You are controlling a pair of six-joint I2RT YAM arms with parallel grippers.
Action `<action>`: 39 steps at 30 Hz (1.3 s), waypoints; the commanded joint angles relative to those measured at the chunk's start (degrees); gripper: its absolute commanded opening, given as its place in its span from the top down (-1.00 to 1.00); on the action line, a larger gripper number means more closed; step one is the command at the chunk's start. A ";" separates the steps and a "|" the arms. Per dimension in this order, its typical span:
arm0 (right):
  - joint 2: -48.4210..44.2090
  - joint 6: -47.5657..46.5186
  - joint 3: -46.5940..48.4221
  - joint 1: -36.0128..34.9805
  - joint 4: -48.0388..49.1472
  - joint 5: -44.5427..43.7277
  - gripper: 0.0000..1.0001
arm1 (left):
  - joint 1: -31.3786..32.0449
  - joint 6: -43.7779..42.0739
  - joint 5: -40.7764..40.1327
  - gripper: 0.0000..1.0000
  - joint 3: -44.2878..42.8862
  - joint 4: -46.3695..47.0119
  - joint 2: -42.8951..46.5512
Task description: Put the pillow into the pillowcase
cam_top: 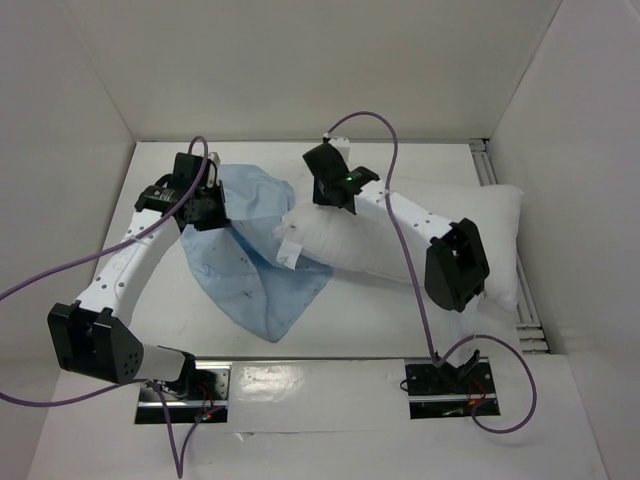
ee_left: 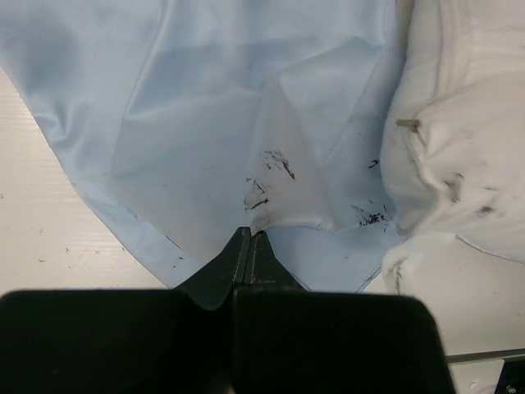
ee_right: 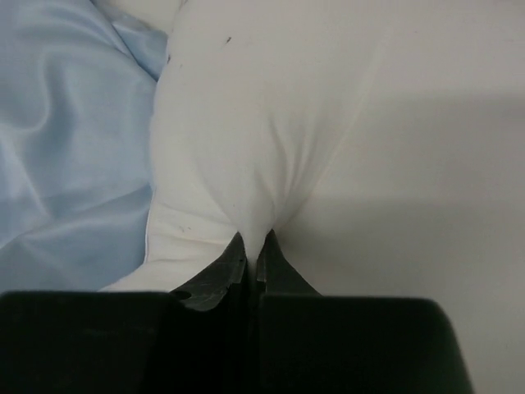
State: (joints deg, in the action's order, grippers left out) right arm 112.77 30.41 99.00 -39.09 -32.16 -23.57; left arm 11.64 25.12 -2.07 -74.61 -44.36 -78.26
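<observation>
The pillow (cam_top: 470, 235) is the thing to move, and the right claw (ee_right: 253, 242) is closed on it: a pucker of white cover runs straight into the tips, with no gap between the jaws. From that claw the plump body swells forward and to its right, while blue cloth lies to its left. It looks like a pinch of cover only, not stuffing, so drag low and slowly. A quick pull will likely stretch the cloth and leave the bulk behind.

The pillowcase (ee_left: 205, 98) lies just left of the right claw, its blue folds touching the pillow's edge. In the top view the pillow's end rests across the blue cloth. You cannot tell from here whether it sits inside the mouth or merely on top.

Your left claw (ee_left: 248, 238) is also shut, gripping the pillowcase, and the fabric rises to a peak at its tips. The sleeve spreads forward and to both sides of it, dark specks just ahead, and the pillow bulges forward and to its right, close by. Whether it holds one layer or both is not visible. If both, the mouth will not open, so lift a little and look for a gap before feeding.

Hold the left claw high and firm as the anchor, and steer the pillow's end toward it, under the raised layer.
</observation>
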 commanded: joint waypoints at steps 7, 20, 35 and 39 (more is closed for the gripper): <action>-21.00 -4.04 -10.91 2.70 6.84 9.59 1.00 | -0.92 -0.08 1.79 1.00 0.43 1.81 1.36; -42.01 -14.51 -30.26 -2.83 6.94 41.75 1.00 | -5.83 1.24 5.41 1.00 -7.04 3.05 -0.50; -44.23 -17.23 -29.84 -12.31 -1.39 45.40 1.00 | -8.21 0.63 5.41 1.00 -4.06 3.05 0.74; -42.90 -15.40 -30.45 -13.56 0.16 41.78 1.00 | -8.21 0.10 5.93 1.00 -4.05 3.05 3.10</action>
State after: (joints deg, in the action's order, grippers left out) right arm 69.43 14.02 65.56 -51.72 -33.78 19.18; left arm 3.84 25.74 2.92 -78.70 -42.28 -78.74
